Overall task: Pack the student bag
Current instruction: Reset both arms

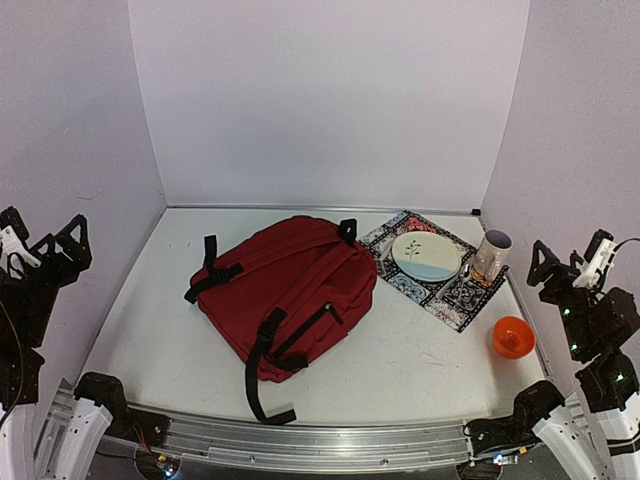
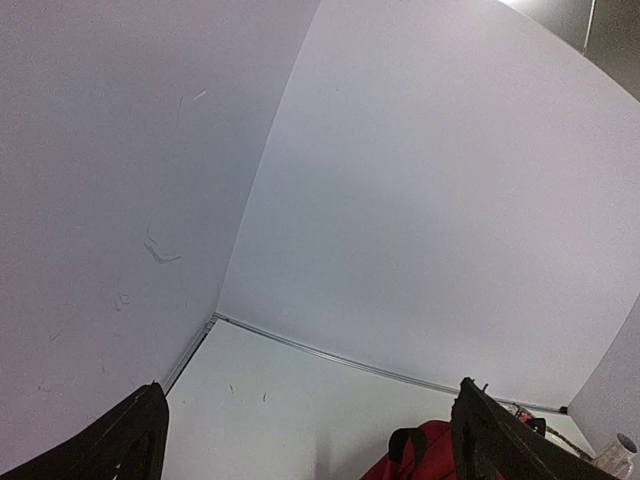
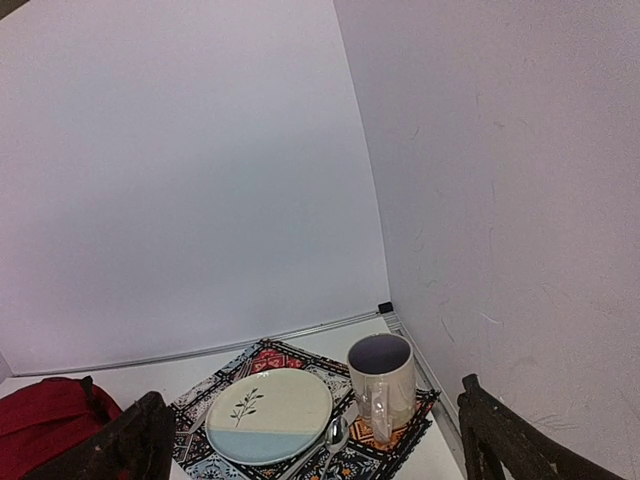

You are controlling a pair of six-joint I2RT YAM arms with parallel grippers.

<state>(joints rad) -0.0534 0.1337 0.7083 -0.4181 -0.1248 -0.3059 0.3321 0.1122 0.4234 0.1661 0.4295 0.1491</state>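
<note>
The student bag (image 1: 285, 295) is a dark red backpack with black straps, lying flat in the middle of the table with its straps spread out. Its top edge shows low in the left wrist view (image 2: 425, 455), and a corner of it shows in the right wrist view (image 3: 40, 420). My left gripper (image 1: 45, 240) is raised at the far left by the wall, well clear of the bag. It is open (image 2: 310, 420) with nothing between its fingers. My right gripper (image 1: 568, 262) hangs at the far right, also open (image 3: 312, 400) and empty.
A patterned placemat (image 1: 445, 295) lies right of the bag, carrying a cream and blue plate (image 1: 426, 256), a spoon (image 3: 335, 435) and a beige mug (image 1: 491, 256). An orange bowl (image 1: 513, 337) sits near the right edge. White walls enclose three sides.
</note>
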